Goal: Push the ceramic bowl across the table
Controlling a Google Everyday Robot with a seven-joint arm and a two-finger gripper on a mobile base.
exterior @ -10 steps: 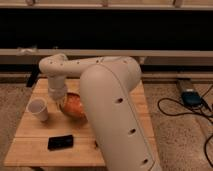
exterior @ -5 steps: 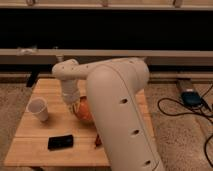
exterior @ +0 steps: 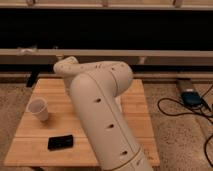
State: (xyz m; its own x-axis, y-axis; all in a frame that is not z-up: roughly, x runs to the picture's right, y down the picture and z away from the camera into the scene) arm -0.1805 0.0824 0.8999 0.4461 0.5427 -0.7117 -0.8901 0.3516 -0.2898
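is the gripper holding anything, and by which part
Cannot be told: the gripper is hidden behind the robot's own arm over the middle of the table, and the ceramic bowl is out of sight too.

On the table (exterior: 136, 107), cup (exterior: 38, 108) at left, flat object (exterior: 60, 142) before it; arm (exterior: 102, 117) hides the gripper.

Light wooden table (exterior: 47, 92), rectangular with a slatted plank top, stands level under the arm, which hides both the ceramic bowl and the gripper, so the bowl's place relative to the gripper cannot be told.
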